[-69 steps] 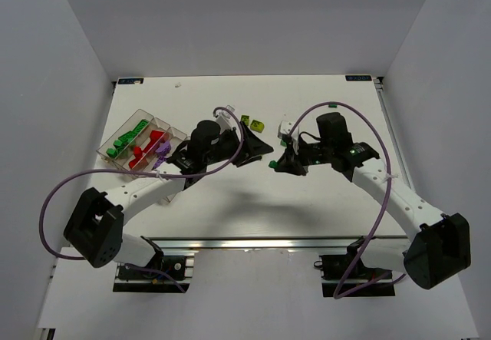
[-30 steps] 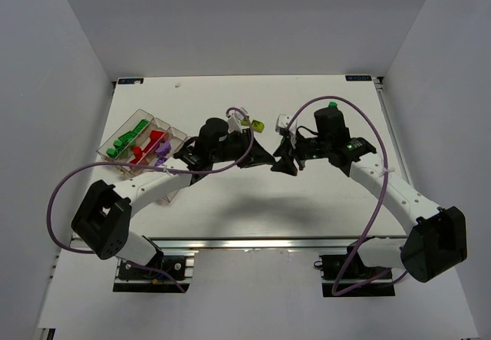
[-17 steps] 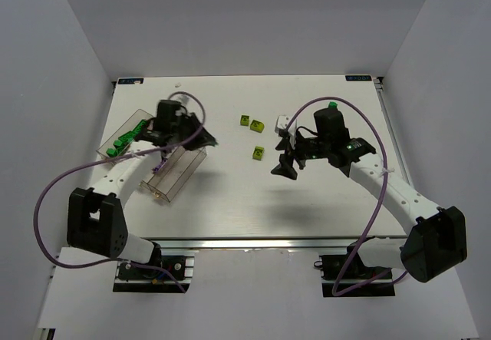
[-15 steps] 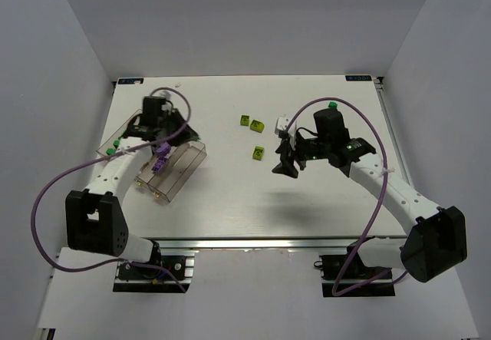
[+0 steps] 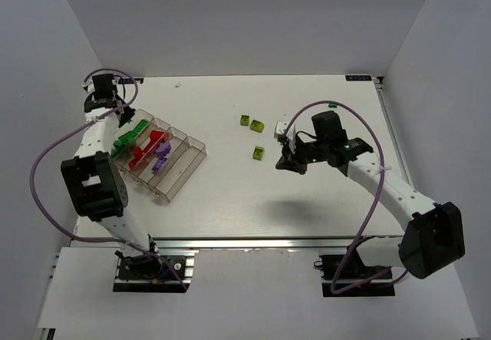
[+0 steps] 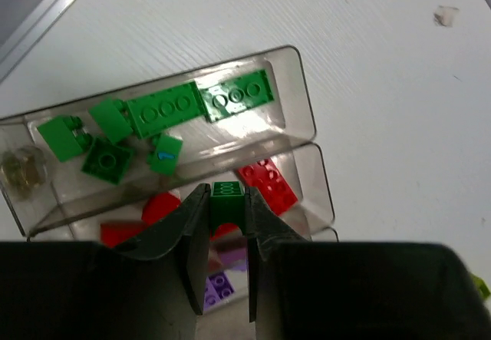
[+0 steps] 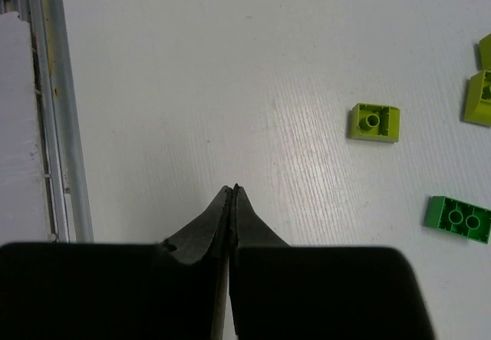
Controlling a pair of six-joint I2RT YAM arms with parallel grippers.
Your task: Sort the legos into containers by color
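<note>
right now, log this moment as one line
left gripper: shut on green brick near tray | right gripper: shut, empty, over table | loose: three yellow-green bricks

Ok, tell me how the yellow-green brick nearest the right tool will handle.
Probably rigid and light: the yellow-green brick is small moulded plastic. Its seemingly sloped faces may slip from the right tool's narrow tips. Lying flat on the table, it should slide, not roll.

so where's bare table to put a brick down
Bare: the near middle between the tray and the right claw, and the far strip behind the yellow-green bricks. Crowded: around those bricks and inside the tray.
</note>
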